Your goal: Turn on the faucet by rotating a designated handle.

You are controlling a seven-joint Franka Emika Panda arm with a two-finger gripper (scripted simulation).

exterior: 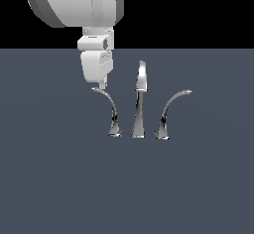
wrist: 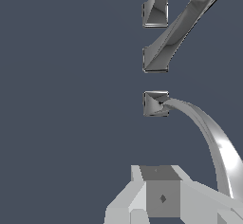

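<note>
Dark grey worktop (exterior: 49,178), big white arm, small shiny faucet (exterior: 140,104). Hand (exterior: 101,85) right at tip of thin handle (exterior: 111,110), on exterior view's left; spread or pinched, cannot tell. Reaching step; next, probably push tip sideways.

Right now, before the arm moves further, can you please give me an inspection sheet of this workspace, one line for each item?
Surface: flat dark grey-blue floor, bare around the faucet.
Faucet: three chrome pieces in a row, a tall upright spout between two curved levers.
Handle: the lever on the exterior view's left, foot on the floor, tip curving up towards the gripper.
Other lever: on the exterior view's right, arching away from the spout.
Clutter: nothing seen.
Gripper: just above the handle's tip; contact and jaw opening cannot be told.
Cables: nothing seen.
Surroundings: black background above the floor.
</note>
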